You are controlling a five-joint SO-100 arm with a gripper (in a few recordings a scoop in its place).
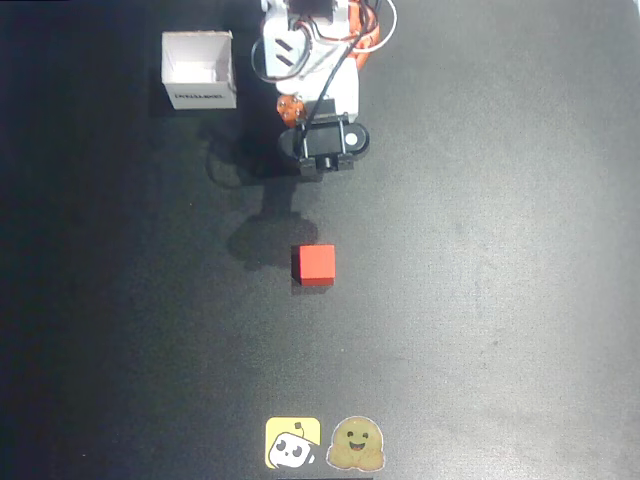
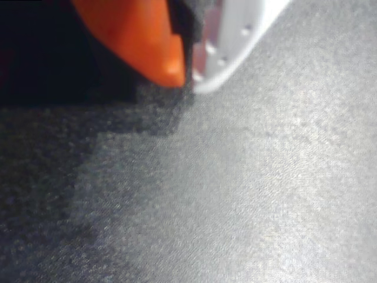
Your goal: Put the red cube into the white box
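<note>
Dark, finely grained matting (image 1: 500, 250) covers the whole table in the overhead view, black at the left side and greyer under the light toward the right. At the top centre the white and orange arm (image 1: 310, 60) reaches down into the picture, its upper part cut off by the top edge, with red and black wires looping beside it. A black ring-shaped camera mount (image 1: 325, 142) sits at its lower end and covers whatever lies beneath, so the fingers cannot be made out from above. In the wrist view the gripper (image 2: 187, 76) shows at the top as an orange finger (image 2: 150, 41) and a white finger (image 2: 235, 41), both blurred and cut off by the upper edge; their tips meet with barely a dark sliver between them, so the jaws stand closed and hold nothing. Below them lies bare matting, shadowed at the left. The red cube (image 1: 314, 264) rests flat on the mat near the middle of the overhead view, well below the arm and apart from it, a soft shadow just to its upper left. The white box (image 1: 199, 70) stands open-topped at the upper left, beside the arm; the dark print on its near wall is too small to read. Two stickers (image 1: 324, 444), one yellow and one tan, lie at the bottom edge.
</note>
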